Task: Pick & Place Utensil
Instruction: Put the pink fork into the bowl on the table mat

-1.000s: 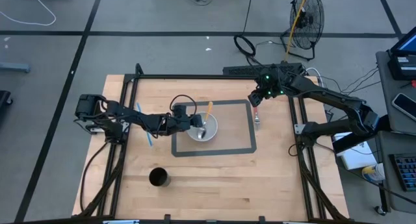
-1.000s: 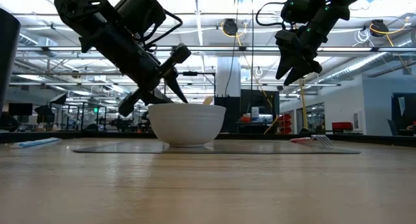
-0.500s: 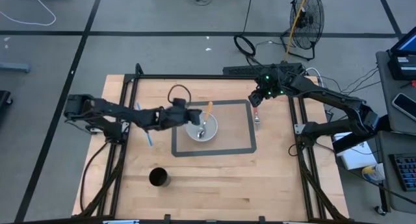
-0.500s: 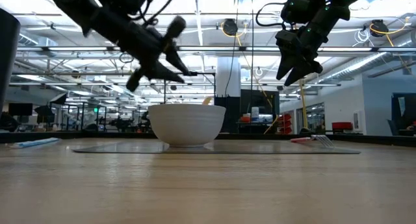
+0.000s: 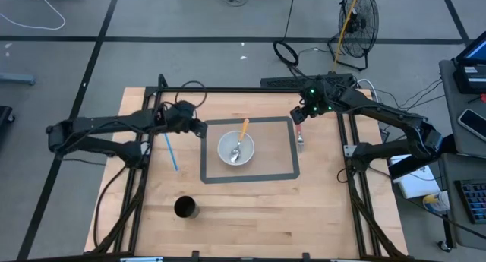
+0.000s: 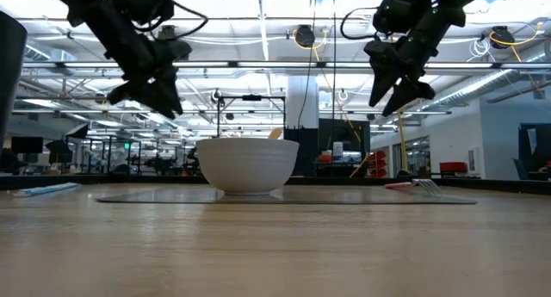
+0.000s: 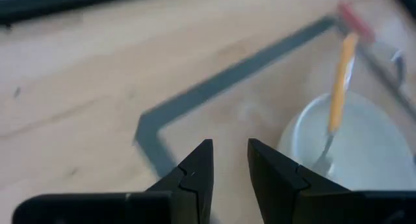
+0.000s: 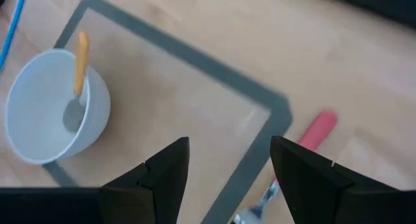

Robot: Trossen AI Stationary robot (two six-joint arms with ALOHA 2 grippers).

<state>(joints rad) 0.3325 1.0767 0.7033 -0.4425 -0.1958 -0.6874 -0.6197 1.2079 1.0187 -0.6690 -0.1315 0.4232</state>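
While both fingers hang empty — left (image 5: 199, 131) narrowly parted, right (image 5: 298, 118) wide — spoon (image 5: 240, 138) in bowl (image 5: 228, 146), cup (image 5: 186, 208) apart.

Wooden table (image 5: 250, 205) carries bowl (image 5: 236, 149), cup (image 5: 186, 208), fork (image 5: 301, 137).

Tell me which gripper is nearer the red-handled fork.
Right. The right gripper hovers well above the red-handled fork by the mat's edge; the left gripper is across the white bowl, at the mat's far corner.
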